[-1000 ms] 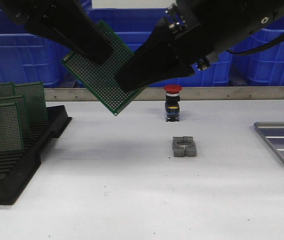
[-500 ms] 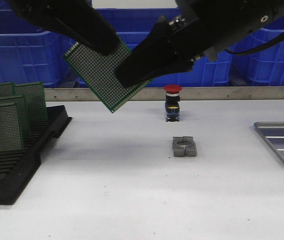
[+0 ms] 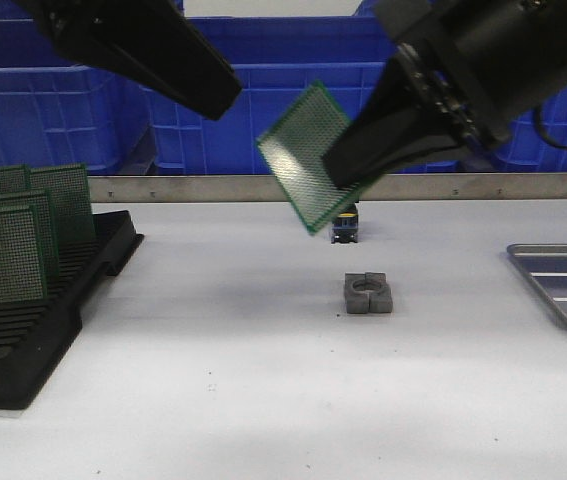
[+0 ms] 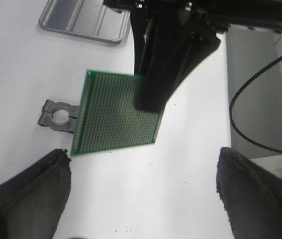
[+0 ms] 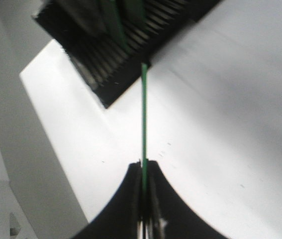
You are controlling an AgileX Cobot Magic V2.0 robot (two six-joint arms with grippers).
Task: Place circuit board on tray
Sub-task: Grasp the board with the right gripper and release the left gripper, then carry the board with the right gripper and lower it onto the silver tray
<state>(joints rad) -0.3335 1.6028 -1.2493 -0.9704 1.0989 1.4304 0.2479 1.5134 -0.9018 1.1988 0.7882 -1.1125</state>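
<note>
My right gripper [image 3: 338, 170] is shut on a green perforated circuit board [image 3: 308, 157] and holds it tilted in the air above the table's middle. The board shows edge-on between the shut fingers in the right wrist view [image 5: 143, 124], and flat in the left wrist view [image 4: 113, 117]. My left gripper [image 3: 213, 95] is open and empty, up at the left, apart from the board; its fingers [image 4: 29, 199] stand wide apart. The silver-grey ridged tray [image 3: 563, 285] lies at the table's right edge, and also shows in the left wrist view [image 4: 83, 20].
A black slotted rack [image 3: 33, 320] at the left holds several more green boards [image 3: 3, 250]. A grey metal clamp block [image 3: 368, 293] lies mid-table, with a red-topped button switch [image 3: 345, 228] behind it, partly hidden by the board. Blue crates [image 3: 63, 110] line the back.
The left gripper has let go of the board and barely moved. The right gripper now holds the board alone and has carried it to the right.
</note>
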